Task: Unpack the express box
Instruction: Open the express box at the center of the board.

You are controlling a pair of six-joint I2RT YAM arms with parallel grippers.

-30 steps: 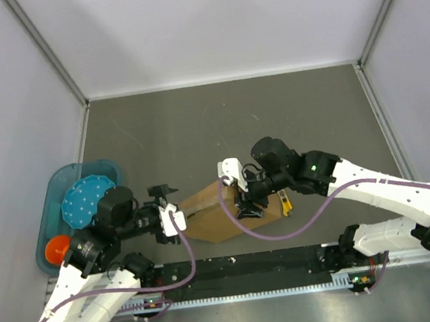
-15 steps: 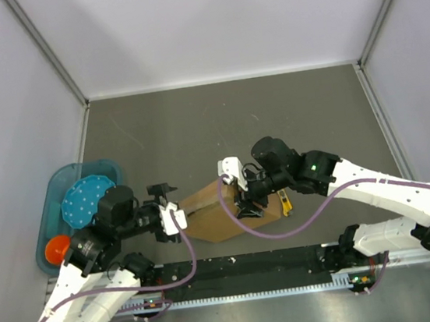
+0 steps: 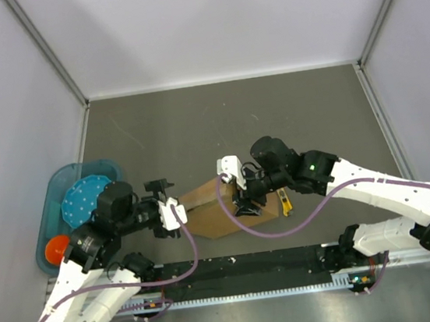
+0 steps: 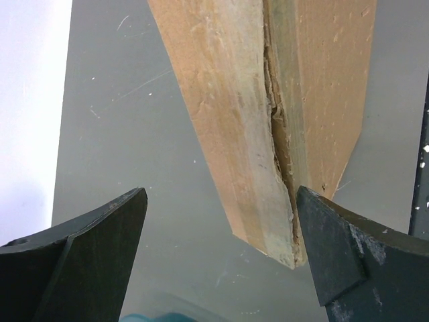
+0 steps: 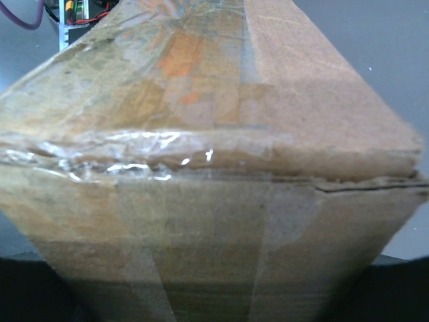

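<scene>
Now that the left gripper has nudged in a touch closer, its fingers sit either side of the near-left corner of the express box. They're spread about as wide as they go and not pinching anything. One tip is just beside the cardboard edge and the other is well off it. The box is held up above the table near the arm bases, between the two arms. The right gripper is clamped on its right end, and taped cardboard fills that wrist view. My guess is lefty is lining up a grab so the pair can pull it open, since that corner seam looks ragged. Versus a second ago, the box has barely budged and the right-hand grip looks the same. The yellow knife hasn't moved from just beside the box, and the teal tray further left is unchanged.
</scene>
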